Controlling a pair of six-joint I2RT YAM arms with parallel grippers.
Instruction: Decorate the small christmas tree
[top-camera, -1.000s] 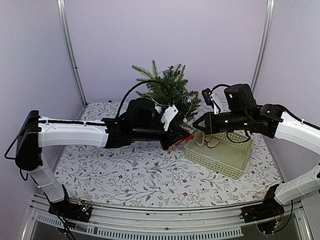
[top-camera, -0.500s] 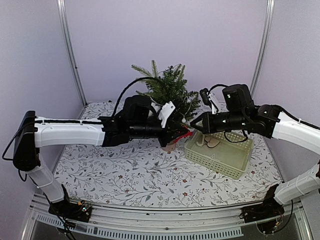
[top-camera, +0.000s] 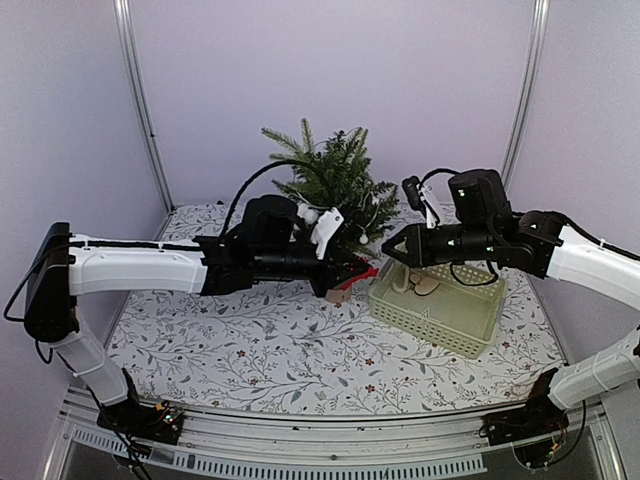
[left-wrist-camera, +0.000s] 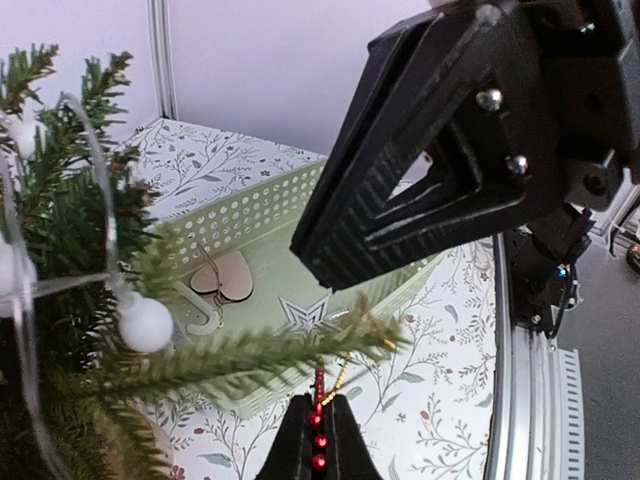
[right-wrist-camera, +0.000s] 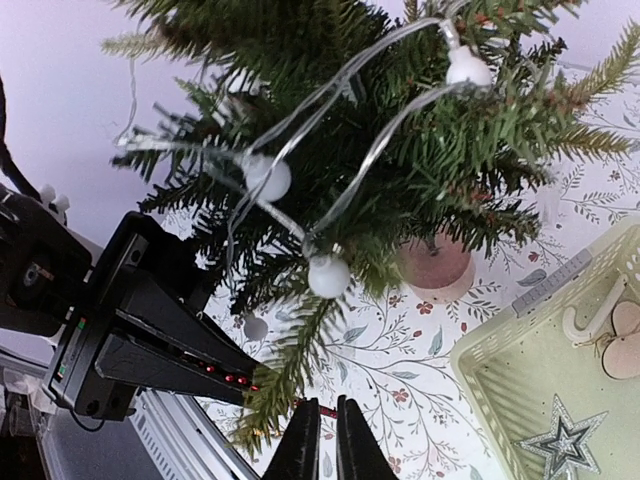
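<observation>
Right now my left jaws (left-wrist-camera: 318, 408) are clamped on a red bead strand (right-wrist-camera: 225, 377). My right jaws (right-wrist-camera: 322, 408) sit nearly together at its free end, and I cannot tell if they grip it. Just past them, the small christmas tree (top-camera: 335, 185) stands at the back of the bench (top-camera: 250, 350), left of the basket (top-camera: 480, 322). Risks: the strand slips off the low branch in a handover, snags the bulb wire (right-wrist-camera: 328, 275), or a tug tips the tree. No readable writing or brand anywhere.

The black left gripper (left-wrist-camera: 318, 408) pinches red beads (right-wrist-camera: 228, 377). Beyond its tip are a dark green christmas tree (top-camera: 335, 185), white bulbs (left-wrist-camera: 146, 322), a pale green basket (top-camera: 425, 322) and a leaf-printed tablecloth (top-camera: 250, 340).
</observation>
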